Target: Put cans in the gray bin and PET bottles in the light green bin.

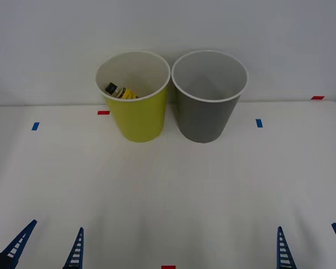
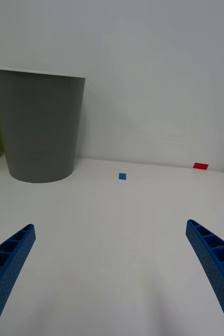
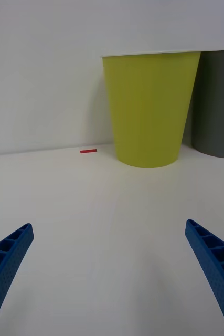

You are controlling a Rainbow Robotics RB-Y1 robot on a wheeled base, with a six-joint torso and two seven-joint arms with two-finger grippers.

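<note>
PET bottle [image 1: 121, 91] lies inside light green bin [image 1: 137, 120]; gray bin [image 1: 206, 117] just beside it. Left pincer [image 1: 45, 246] and right pincer [image 1: 311, 246] spread, empty, low over the surface [image 1: 168, 190]. Little risk now: a careless reach could knock a bin.

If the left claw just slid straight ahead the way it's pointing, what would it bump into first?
Most likely the light green bin. The open left claw points across bare table toward it, with nothing in between. The bin sits a little off centre, so depending on depth it might only graze its side.
</note>
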